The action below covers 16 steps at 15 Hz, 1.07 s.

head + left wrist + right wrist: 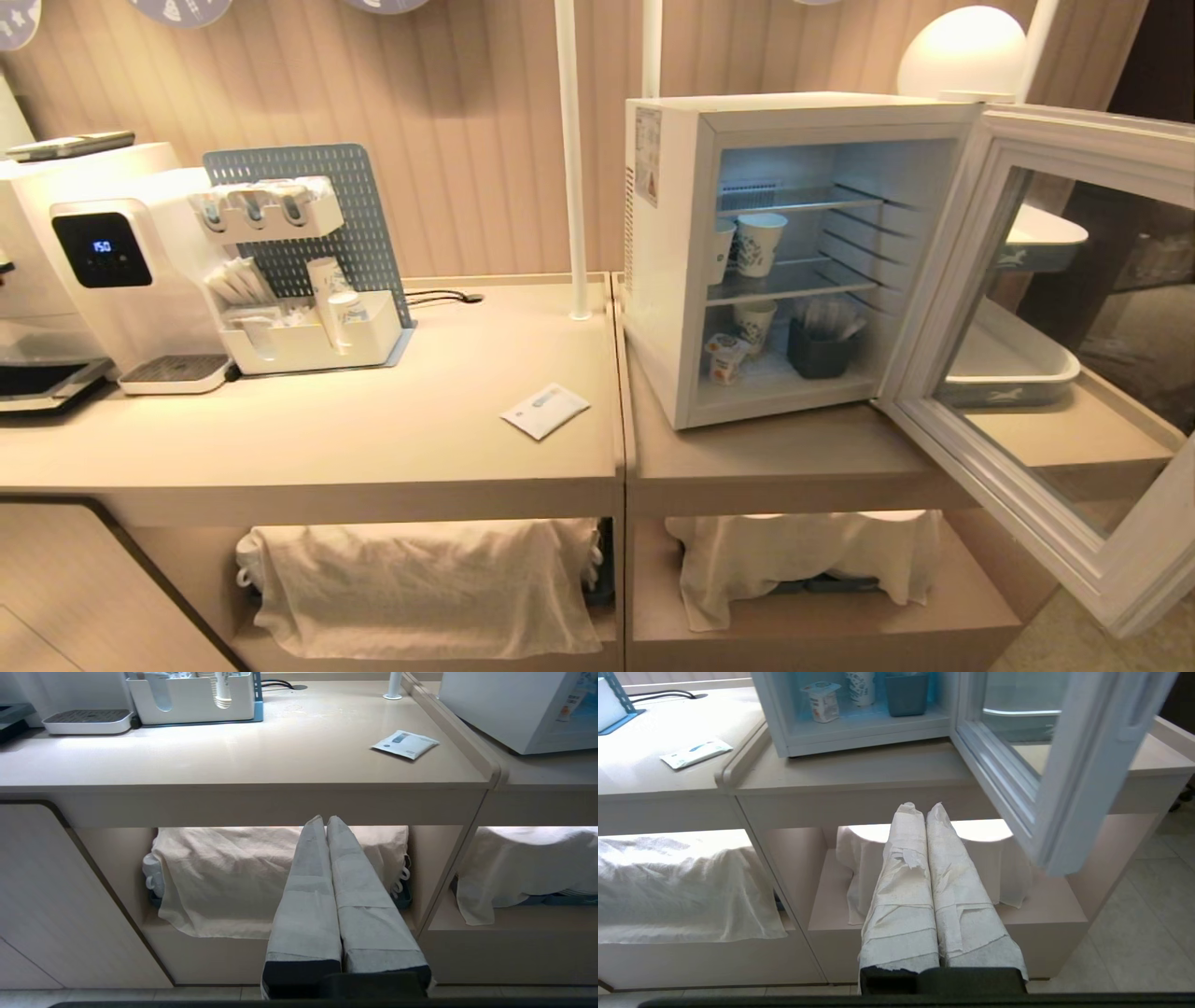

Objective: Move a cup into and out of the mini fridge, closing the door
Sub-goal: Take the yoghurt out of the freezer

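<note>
The white mini fridge (667, 280) stands on the right counter with its glass door (1074, 373) swung wide open to the right. The cup (726, 357), a small white pot with a foil lid, sits on the fridge floor at the front left; it shows in the right wrist view too (823, 702). Neither arm appears in the head view. My left gripper (325, 820) is shut and empty, low in front of the left counter's shelf. My right gripper (920, 808) is shut and empty, below the fridge counter's edge, left of the door (1064, 774).
Patterned paper cups (761, 245) stand on the fridge's wire shelf, one more (754, 322) and a dark holder (820, 350) below. A white packet (545, 410) lies on the left counter, near an organiser (308, 299) and dispenser (121, 280). Cloths (420, 583) cover the lower shelves.
</note>
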Available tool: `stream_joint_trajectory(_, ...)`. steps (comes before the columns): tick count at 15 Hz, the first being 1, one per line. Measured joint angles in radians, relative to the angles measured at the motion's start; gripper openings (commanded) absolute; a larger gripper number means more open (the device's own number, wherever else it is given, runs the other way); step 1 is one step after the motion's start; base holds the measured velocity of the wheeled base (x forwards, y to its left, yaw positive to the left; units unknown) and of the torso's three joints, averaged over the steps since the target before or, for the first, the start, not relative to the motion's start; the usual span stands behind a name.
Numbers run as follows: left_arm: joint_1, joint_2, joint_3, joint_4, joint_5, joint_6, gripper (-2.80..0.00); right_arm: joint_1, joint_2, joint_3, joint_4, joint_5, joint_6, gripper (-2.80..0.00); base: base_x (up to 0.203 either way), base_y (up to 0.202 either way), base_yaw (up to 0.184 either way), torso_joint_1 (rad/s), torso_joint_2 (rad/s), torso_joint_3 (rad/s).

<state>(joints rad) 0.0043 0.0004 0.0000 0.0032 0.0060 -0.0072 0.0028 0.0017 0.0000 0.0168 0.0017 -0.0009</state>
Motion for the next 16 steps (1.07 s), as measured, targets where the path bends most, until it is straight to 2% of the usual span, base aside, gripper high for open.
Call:
stream_joint_trajectory(4,0.001,0.000,0.000,-0.001,-0.001,0.001,-2.80,0.001,0.000,0.000,0.000,0.000,0.000,-2.80,0.027,0.001,0.002,0.000,0.00,0.003)
stream_joint_trajectory(16,0.001,0.000,0.000,-0.002,-0.001,-0.003,-2.80,0.001,0.000,0.000,0.000,0.000,0.000,-2.80,0.189,0.000,0.000,0.002,0.00,0.003)
